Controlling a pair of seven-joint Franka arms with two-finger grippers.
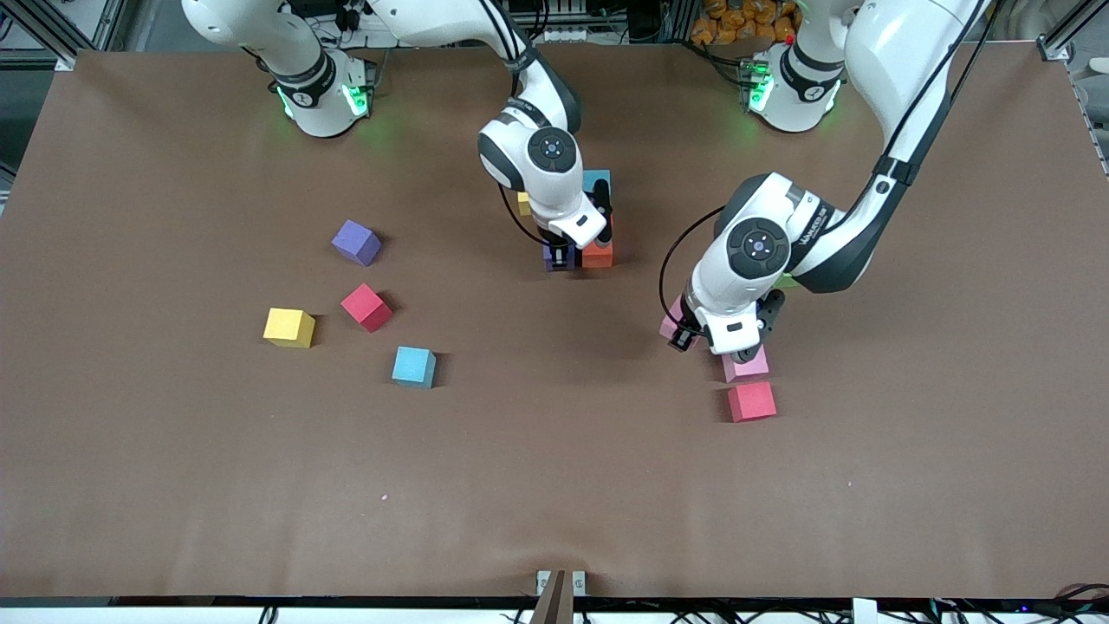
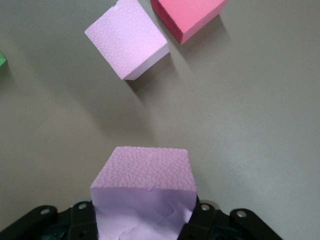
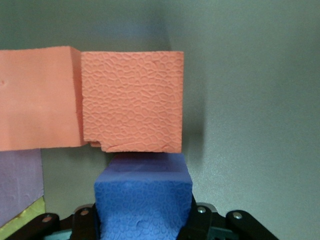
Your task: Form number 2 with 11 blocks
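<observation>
Right now both arms hold a block, so a bump is the big worry. The right gripper point(image 1: 561, 256) is in the upper middle of the frame, and its fingers are shut tight on a dark blue block point(image 3: 145, 195). That block sits very close to an orange block point(image 3: 131, 100), with a second orange block point(image 3: 37, 97) touching that one. If the dark blue block goes down crooked, it could push the orange ones and spoil the shape being built there.

The left gripper point(image 1: 686, 336) is in the middle of the frame, toward the left arm's end of the worktop point(image 1: 554, 485). Its fingers squeeze a pink block point(image 2: 142, 190). Another pink block point(image 2: 127, 42) and a red block point(image 2: 187, 15) lie near it. A low swing could knock them away.

Four loose blocks wait toward the right arm's end of the worktop: purple point(image 1: 356, 242), red point(image 1: 366, 307), yellow point(image 1: 289, 328) and light blue point(image 1: 413, 366).
</observation>
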